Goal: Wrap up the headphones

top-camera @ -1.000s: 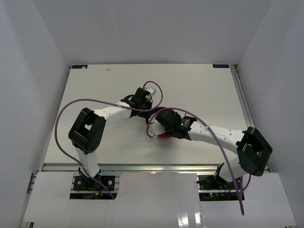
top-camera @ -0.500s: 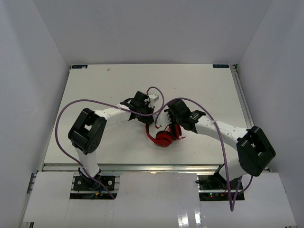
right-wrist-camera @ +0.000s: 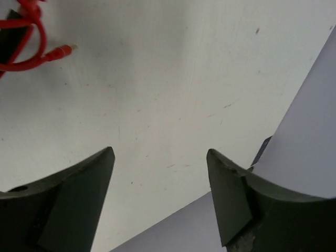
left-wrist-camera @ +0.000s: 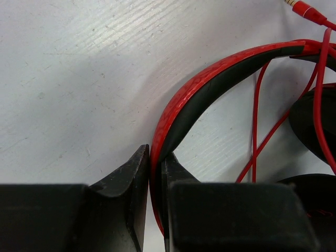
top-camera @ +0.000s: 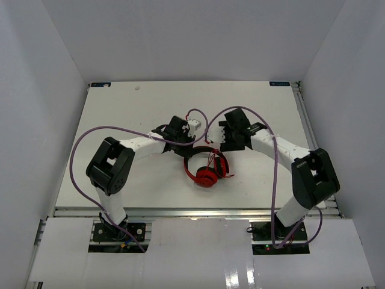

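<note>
**Left fingers (left-wrist-camera: 140, 160) pinch a headband while the right fingers (right-wrist-camera: 97, 168) hang spread above the bench (top-camera: 120, 108).**

One pair of red headphones (top-camera: 206, 171) lies near the middle of the white, faintly scratched bench, between two white-and-black arms bending inward from either side. The left arm (top-camera: 144, 144) reaches low, its two dark fingers clamped on the curved headband (left-wrist-camera: 210, 86), which is textured red outside and smooth black inside. The right arm (top-camera: 277, 147) hovers just behind the headphones, its two fingers wide apart and holding nothing. Two round ear cups (top-camera: 207, 178) lie close together. One thin red cord (left-wrist-camera: 255, 121) loops over them, its plug (right-wrist-camera: 62, 50) loose on the bench.
</note>
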Controlling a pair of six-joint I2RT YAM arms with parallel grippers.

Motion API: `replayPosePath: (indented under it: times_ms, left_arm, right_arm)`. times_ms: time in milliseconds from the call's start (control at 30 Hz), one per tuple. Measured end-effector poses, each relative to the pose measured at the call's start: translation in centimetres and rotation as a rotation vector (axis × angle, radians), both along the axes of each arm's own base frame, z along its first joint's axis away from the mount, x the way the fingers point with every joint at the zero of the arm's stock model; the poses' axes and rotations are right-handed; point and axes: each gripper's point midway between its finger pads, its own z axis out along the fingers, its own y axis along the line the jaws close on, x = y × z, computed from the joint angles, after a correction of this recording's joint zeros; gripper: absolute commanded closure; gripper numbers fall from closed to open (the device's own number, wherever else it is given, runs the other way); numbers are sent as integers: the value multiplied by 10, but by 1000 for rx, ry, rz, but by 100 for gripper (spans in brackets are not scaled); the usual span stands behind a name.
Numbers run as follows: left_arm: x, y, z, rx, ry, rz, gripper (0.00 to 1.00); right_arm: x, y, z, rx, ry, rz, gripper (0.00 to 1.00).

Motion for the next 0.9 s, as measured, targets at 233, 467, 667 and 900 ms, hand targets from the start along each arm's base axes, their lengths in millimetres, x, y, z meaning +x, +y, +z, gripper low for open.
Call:
replayPosePath:
  times_ms: [233, 467, 667, 900]
  left_arm:
    - [7, 8, 1, -12, 20, 83, 28]
    - [10, 11, 16, -41, 16, 117, 8]
    - [5, 15, 79, -120, -103, 107, 2]
    - [-50, 44, 173, -381, -357, 121, 2]
  right_arm:
    - [-2, -15, 24, 336, 106, -209, 10]
    - [-35, -26, 64, 639, 142, -291, 10]
    - [-51, -52, 66, 803, 172, -466, 9]
    - [-47, -75, 76, 944, 94, -708, 10]
